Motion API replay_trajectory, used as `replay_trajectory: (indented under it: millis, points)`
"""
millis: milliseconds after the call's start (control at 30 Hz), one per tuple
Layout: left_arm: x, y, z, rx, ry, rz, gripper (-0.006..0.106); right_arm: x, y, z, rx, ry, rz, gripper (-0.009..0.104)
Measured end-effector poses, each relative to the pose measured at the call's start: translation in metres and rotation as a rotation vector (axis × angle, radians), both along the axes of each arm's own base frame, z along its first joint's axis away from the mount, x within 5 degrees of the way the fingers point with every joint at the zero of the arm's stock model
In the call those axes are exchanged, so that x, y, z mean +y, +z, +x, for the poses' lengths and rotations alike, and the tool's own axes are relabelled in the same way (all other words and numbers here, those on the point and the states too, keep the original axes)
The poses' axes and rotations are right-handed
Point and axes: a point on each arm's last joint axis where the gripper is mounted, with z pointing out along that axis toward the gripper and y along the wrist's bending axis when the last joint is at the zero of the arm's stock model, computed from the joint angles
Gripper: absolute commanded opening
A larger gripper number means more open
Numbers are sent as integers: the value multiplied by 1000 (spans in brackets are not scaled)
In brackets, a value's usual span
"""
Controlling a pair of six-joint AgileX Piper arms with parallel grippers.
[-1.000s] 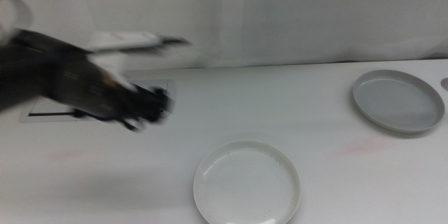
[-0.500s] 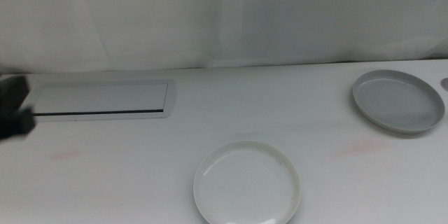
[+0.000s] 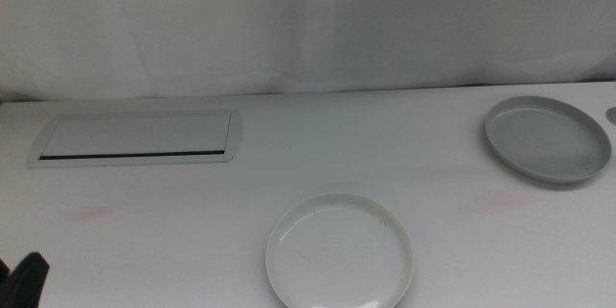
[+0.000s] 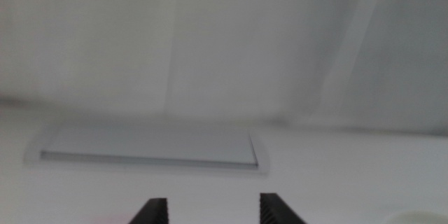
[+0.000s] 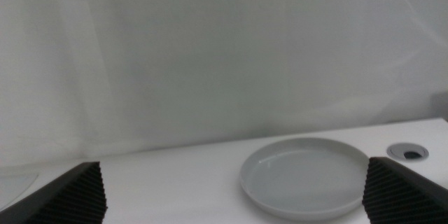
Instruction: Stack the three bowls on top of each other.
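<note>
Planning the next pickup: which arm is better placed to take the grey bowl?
Probably the right. Its gripper, fingers open, faces the grey bowl closely; the left gripper faces the panel.

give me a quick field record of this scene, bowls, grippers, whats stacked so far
bowls in view: two, none stacked
white bowl: near front edge of the table, centre, empty
grey bowl: far right of the table, empty, apart from the white one
third bowl: not seen in any view
left gripper: jaws half closed, empty, raised over the table's front left corner, facing the white panel
right gripper: jaws wide open, empty, facing the grey bowl, out of the middle view
small round hole: in the table beside the grey bowl
</note>
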Motion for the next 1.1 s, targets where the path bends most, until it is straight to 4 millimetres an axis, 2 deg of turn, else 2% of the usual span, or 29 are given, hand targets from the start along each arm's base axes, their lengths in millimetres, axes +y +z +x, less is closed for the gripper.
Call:
replay_trajectory:
  millis: [100, 133, 167, 400, 567, 733, 867, 1000, 1100]
  points:
    - [0, -12, 0, 37, 4, -18, 18, 0, 1, 0, -11, 3, -3, 103]
    - [0, -15, 0, 46, 6, -24, -1, 0, 1, 0, -3, 0, -6, 103]
    - [0, -15, 0, 48, 6, -24, -3, 0, 3, 0, -4, -2, -6, 103]
    - [0, -16, 0, 54, 7, -19, -3, -4, 28, -6, -14, -26, 3, 103]
    - [0, -16, 0, 55, 7, -17, -3, -14, 67, -15, 89, -116, -60, 103]
    - [0, -16, 0, 55, 7, -14, -3, -22, 104, -13, 146, -203, -150, 103]
    - [0, -16, 0, 55, 7, -14, -3, -23, 128, -3, 208, -240, -124, 103]
    - [0, -16, 0, 55, 7, -14, -3, -22, 133, 17, 342, -268, -132, 103]
    - [0, -16, 0, 55, 6, -8, -3, -18, 132, 40, 460, -279, -166, 102]
